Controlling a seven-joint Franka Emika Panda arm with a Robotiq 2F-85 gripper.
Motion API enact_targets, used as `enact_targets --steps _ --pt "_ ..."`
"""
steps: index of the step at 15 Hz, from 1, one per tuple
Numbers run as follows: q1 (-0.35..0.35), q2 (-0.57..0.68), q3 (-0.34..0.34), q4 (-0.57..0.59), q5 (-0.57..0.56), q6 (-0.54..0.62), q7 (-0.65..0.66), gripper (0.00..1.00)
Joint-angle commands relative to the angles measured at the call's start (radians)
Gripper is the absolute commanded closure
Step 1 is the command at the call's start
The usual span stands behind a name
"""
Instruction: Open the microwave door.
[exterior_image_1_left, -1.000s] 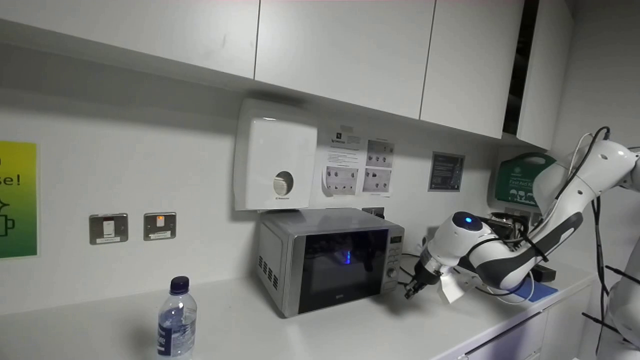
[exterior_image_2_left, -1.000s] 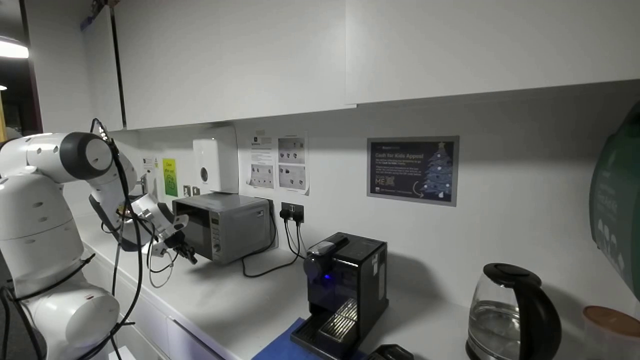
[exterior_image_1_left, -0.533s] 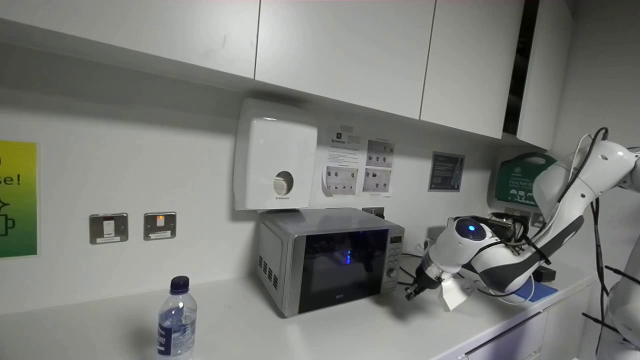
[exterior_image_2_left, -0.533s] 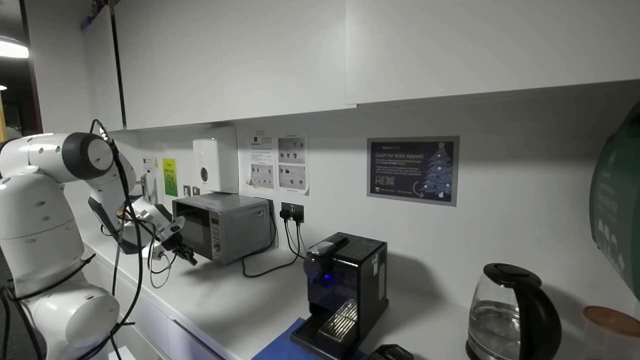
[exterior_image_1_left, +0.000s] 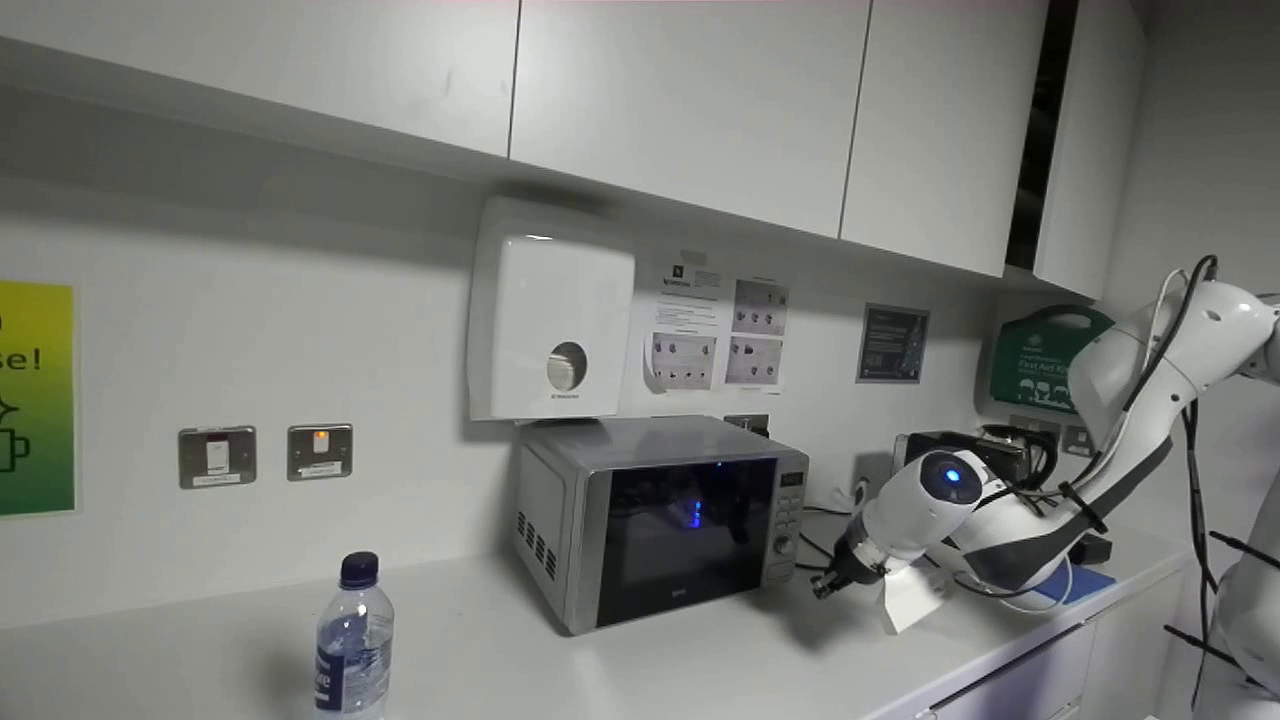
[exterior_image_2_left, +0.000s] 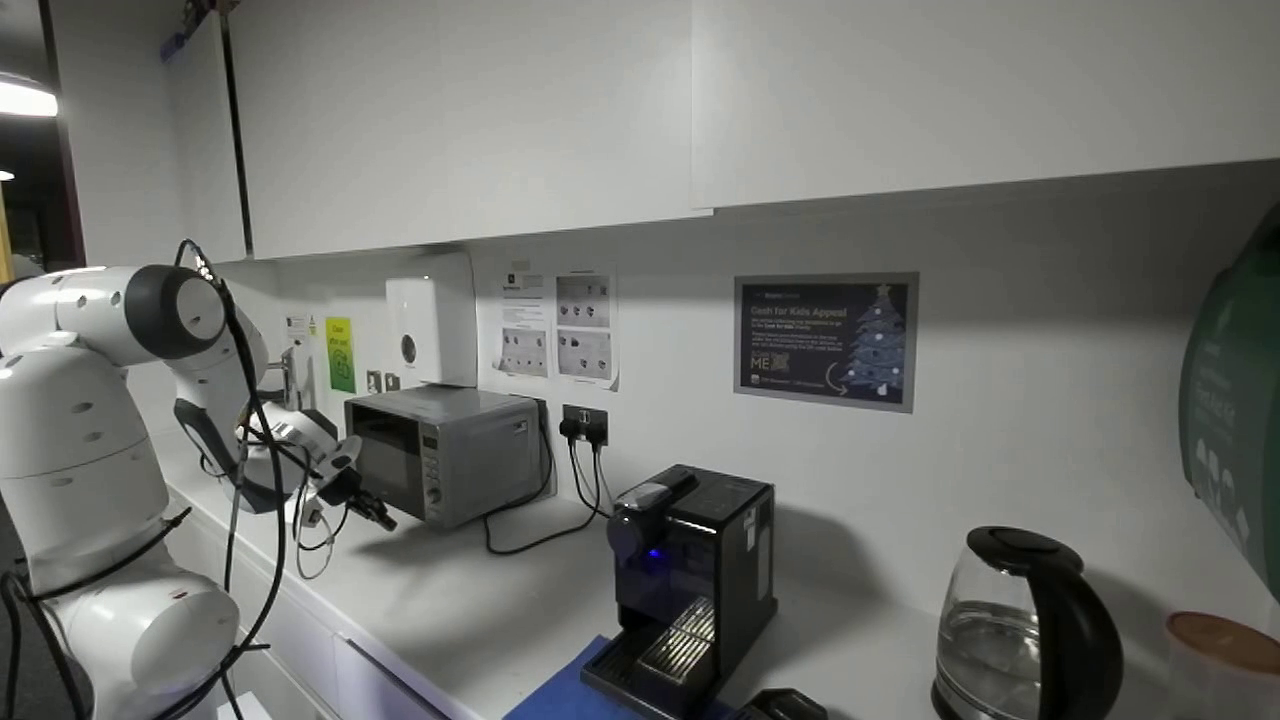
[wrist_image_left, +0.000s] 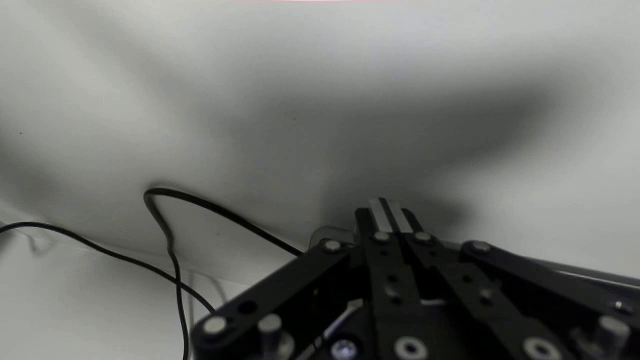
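Note:
The microwave door (exterior_image_1_left: 685, 560) is a silver-framed panel with a dark glass window. It is closed flush on the front of the silver microwave (exterior_image_1_left: 650, 440). The door also shows at a steep angle in an exterior view (exterior_image_2_left: 388, 455). My gripper (exterior_image_1_left: 822, 588) is low over the counter, just off the control-panel end of the microwave, apart from the door. It shows in front of the microwave's lower front corner in an exterior view (exterior_image_2_left: 386, 521). In the wrist view the two fingertips (wrist_image_left: 391, 216) are together with nothing between them. The gripper hides most of what lies behind it there.
A water bottle (exterior_image_1_left: 355, 640) stands on the counter (exterior_image_1_left: 480, 640). A black cable (wrist_image_left: 225, 212) runs beside the microwave. A coffee machine (exterior_image_2_left: 690, 590) on a blue mat and a kettle (exterior_image_2_left: 1020, 630) stand farther along. A white dispenser (exterior_image_1_left: 555, 310) hangs above the microwave.
My wrist has tilted and shifted slightly down and away from the microwave, while the fingertips have stayed nearly in place. The microwave door has not moved.

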Motion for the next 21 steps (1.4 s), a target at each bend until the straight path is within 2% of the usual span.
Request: enact_targets --steps 1,13,14,21 --pt "-0.011 -0.009 0.001 -0.013 -0.074 0.013 0.049 1.0" --pt "-0.011 0.039 0.005 -0.019 -0.227 -0.031 0.057 1.0" --pt "0.044 0.046 -0.048 -0.017 -0.239 -0.05 0.058 1.0" --pt "0.086 0.074 -0.088 -0.006 -0.31 -0.103 0.06 1.0"
